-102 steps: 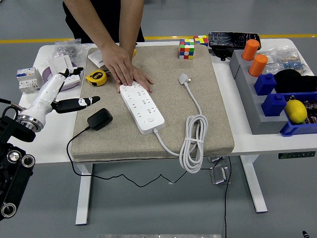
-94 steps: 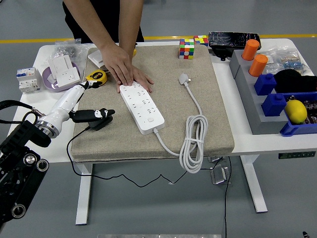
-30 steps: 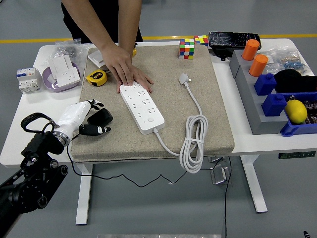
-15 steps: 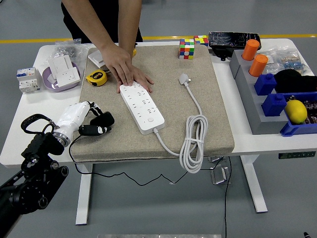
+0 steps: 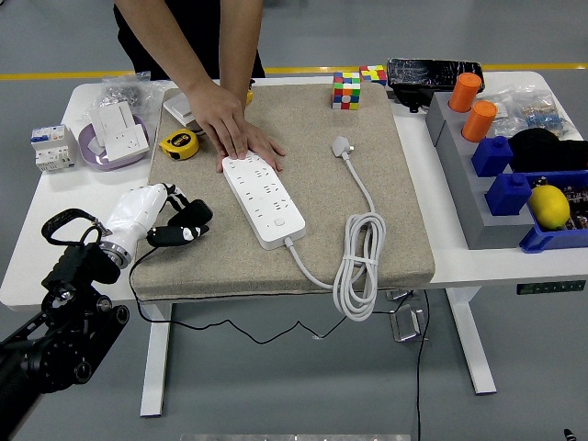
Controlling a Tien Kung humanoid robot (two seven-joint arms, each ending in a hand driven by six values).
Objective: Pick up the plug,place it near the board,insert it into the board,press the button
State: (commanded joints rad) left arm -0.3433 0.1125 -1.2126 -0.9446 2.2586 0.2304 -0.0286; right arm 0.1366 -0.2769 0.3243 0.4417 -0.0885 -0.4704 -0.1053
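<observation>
The black plug (image 5: 193, 212) with its thin black cable lies at the left edge of the beige mat (image 5: 404, 211). My left hand (image 5: 173, 216) is closed around it, fingers on its far side and thumb on its near side. The white power strip board (image 5: 264, 199) lies diagonally on the mat just right of the plug, its button (image 5: 278, 220) near the near end. A person's hand (image 5: 234, 129) presses flat on the strip's far end. My right hand is out of view.
The strip's own white plug (image 5: 342, 146) and coiled cord (image 5: 360, 266) lie to the right. A yellow tape measure (image 5: 179, 144), a purple bowl (image 5: 115, 138) and a breaker (image 5: 48, 147) stand at the left. Cubes (image 5: 346, 90) and a blue bin (image 5: 482, 197) with a lemon (image 5: 549, 206) stand at the right.
My left hand came down from the left onto the black plug and closed its fingers around it. The plug has shifted slightly up and right. The person's hand has stayed on the strip.
</observation>
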